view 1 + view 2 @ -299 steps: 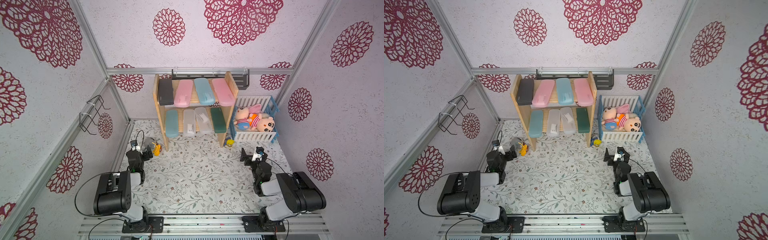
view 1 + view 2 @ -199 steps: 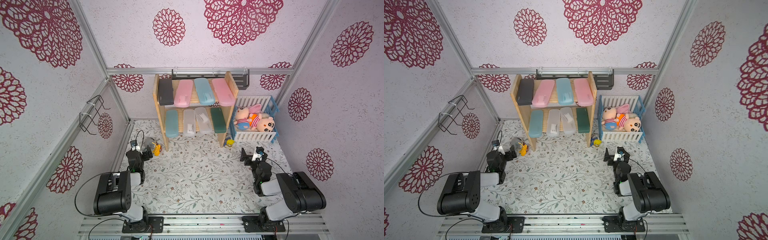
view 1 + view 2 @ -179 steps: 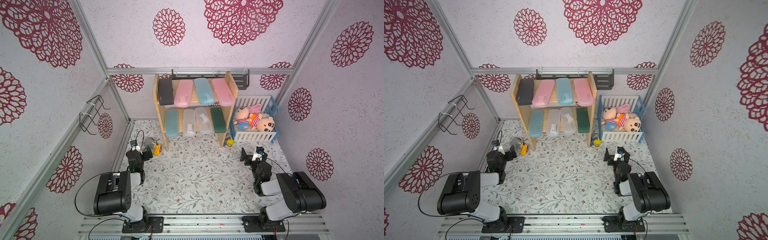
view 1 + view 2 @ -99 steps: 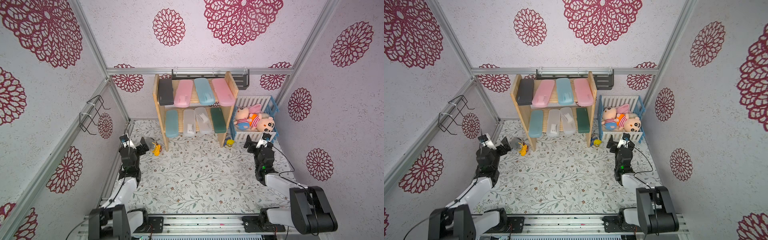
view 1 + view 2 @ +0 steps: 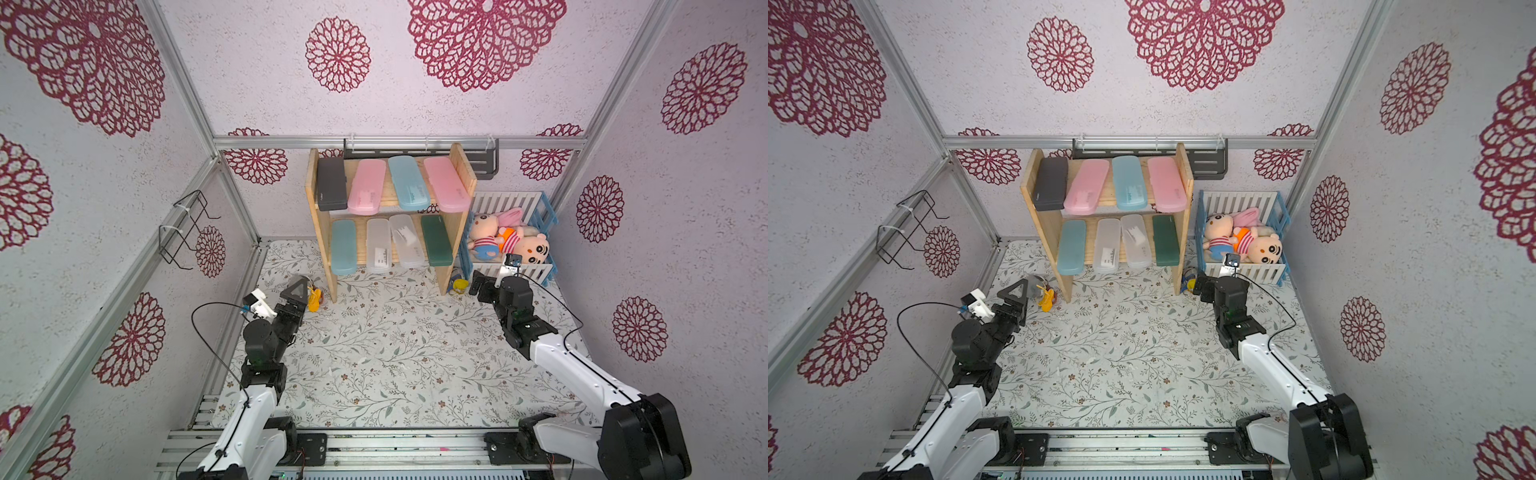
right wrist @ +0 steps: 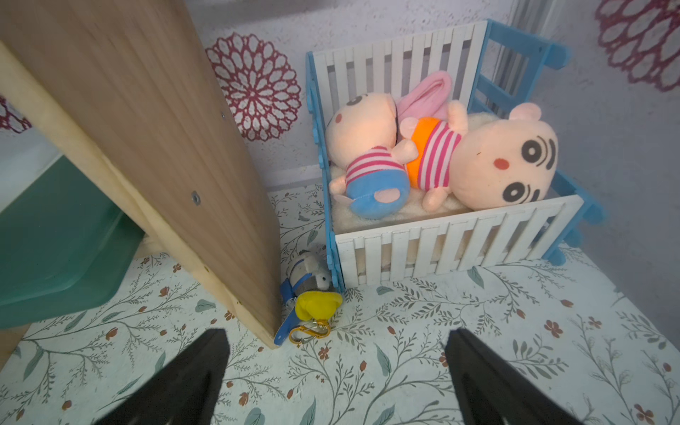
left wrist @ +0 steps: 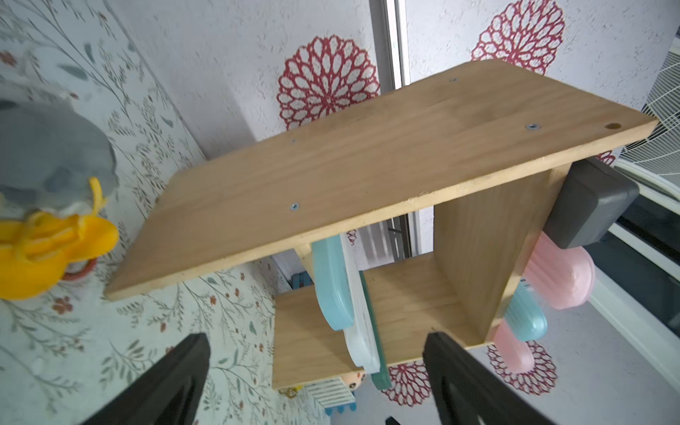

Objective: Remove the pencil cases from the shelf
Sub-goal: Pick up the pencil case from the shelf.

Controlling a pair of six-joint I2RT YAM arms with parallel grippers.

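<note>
The pine shelf (image 5: pixel 322 245) (image 5: pixel 1183 249) stands at the back wall. Its upper board carries black (image 5: pixel 331 185), pink (image 5: pixel 365 187), light blue (image 5: pixel 408 183) and pink (image 5: pixel 445 183) pencil cases. Teal (image 5: pixel 344 247), two clear (image 5: pixel 378 245) and dark green (image 5: pixel 435 241) pencil cases lie on the lower board. My left gripper (image 5: pixel 296 296) (image 7: pixel 316 336) hangs open and empty just left of the shelf's left panel (image 7: pixel 368 165). By the shelf's right front corner, my right gripper (image 5: pixel 478 286) (image 6: pixel 336 331) is open and empty over the floral mat.
A white-and-blue crib (image 5: pixel 536 272) (image 6: pixel 441 239) with plush dolls stands right of the shelf. A yellow keychain toy (image 6: pixel 316 303) lies at the shelf's right foot. Another yellow toy (image 5: pixel 313 299) with a grey object is at the left foot. A wire rack (image 5: pixel 183 232) hangs on the left wall.
Both arms have unfolded and raised and turned their grippers near the shelf's two sides. Both grippers stayed open. The pencil cases have not moved.
</note>
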